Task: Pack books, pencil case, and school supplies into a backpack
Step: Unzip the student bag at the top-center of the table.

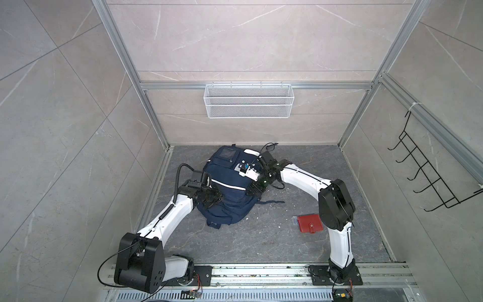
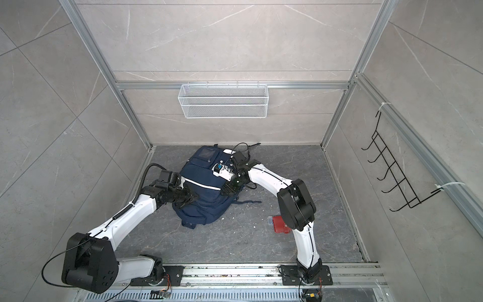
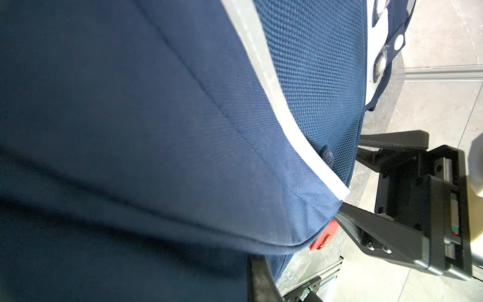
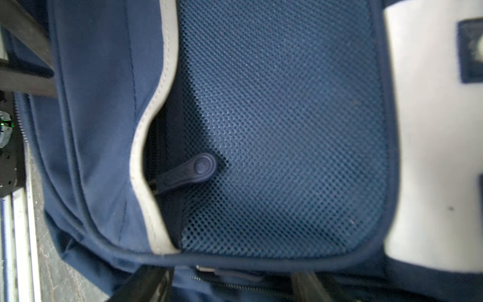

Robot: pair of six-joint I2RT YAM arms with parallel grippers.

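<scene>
At the left, left fingers (image 3: 258, 277) clenched, seemingly pinching a fold of cloth on the left flank of the backpack (image 1: 230, 201). In the middle, backpack lying on the desk (image 1: 261, 243), front up and bulging; main opening hidden in every view, so impossible to say whether zipped. No books and no pencil case anywhere on the desk: probably packed already, though not confirmed from here. On the front, mesh pocket (image 4: 287, 130) with its zip pull (image 4: 188, 171) lying loose by the white trim. At the backpack's right edge, right fingers (image 4: 146, 285) spread apart, straddling the seam and a zip line, gripping nothing yet. Further right, well apart from the backpack and near the right arm's elbow, red case (image 1: 309, 223) flat on the desk, untouched, with a clear plastic piece (image 1: 295, 220) just beside it. Judged well past halfway: left to do, fetching the red case and the plastic piece, slipping them in, closing up.
</scene>
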